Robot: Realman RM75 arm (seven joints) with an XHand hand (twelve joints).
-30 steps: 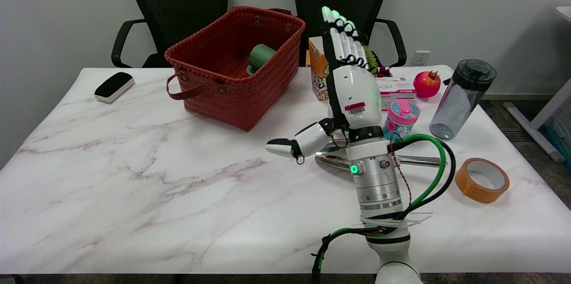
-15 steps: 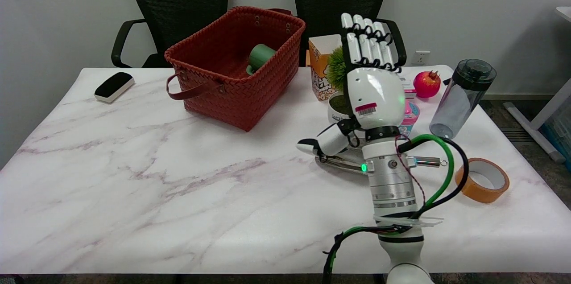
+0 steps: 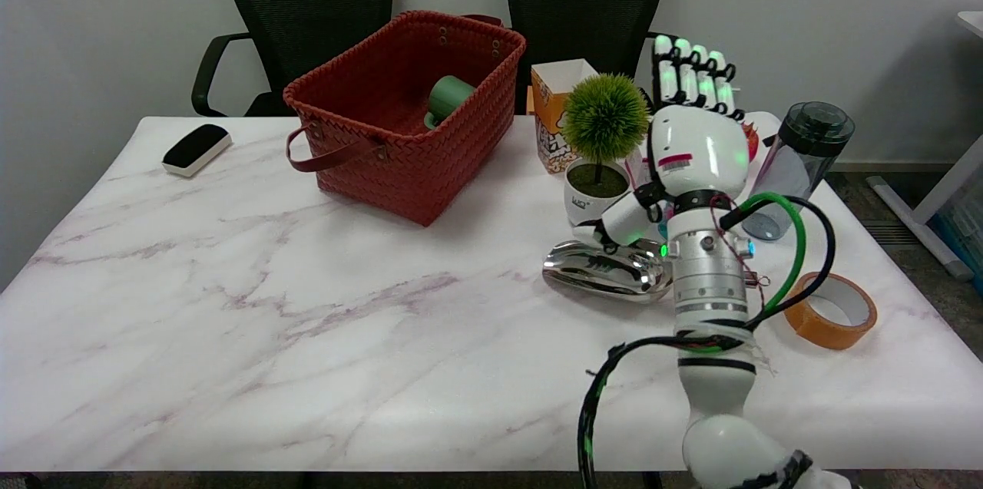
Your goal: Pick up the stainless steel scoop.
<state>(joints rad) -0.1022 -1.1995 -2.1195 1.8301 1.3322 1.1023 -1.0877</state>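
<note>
Head view: right hand now shifted to the right of where it hung a second ago, from over the scoop's bowl end toward its handle side. Fingers straight up and apart, thumb angled down-left toward the scoop; nothing held, hand released. No closing since the earlier frames, but the hand moved sideways and slightly down and turned, with the palm kept upright.

Stainless steel scoop lying flat on the marble table, bowl end now fully exposed, unmoved. Handle end hidden behind the wrist. Thumb tip just above the scoop's far rim; contact or not, cannot tell.

Relative to the scoop: potted green plant just behind it, uncovered now that the hand has slid off; popcorn box behind that; dark water bottle behind and right, partly hidden by the hand; orange tape roll right, well apart; red woven basket with a green cup inside, behind and left; black eraser far left.

Read: repositioning for a handle-side grasp, pick not started. Next needs hand pitched down and fingers wrapped over the handle. Risks: slick low-profile metal sliding on the marble; plant close enough to get knocked.
</note>
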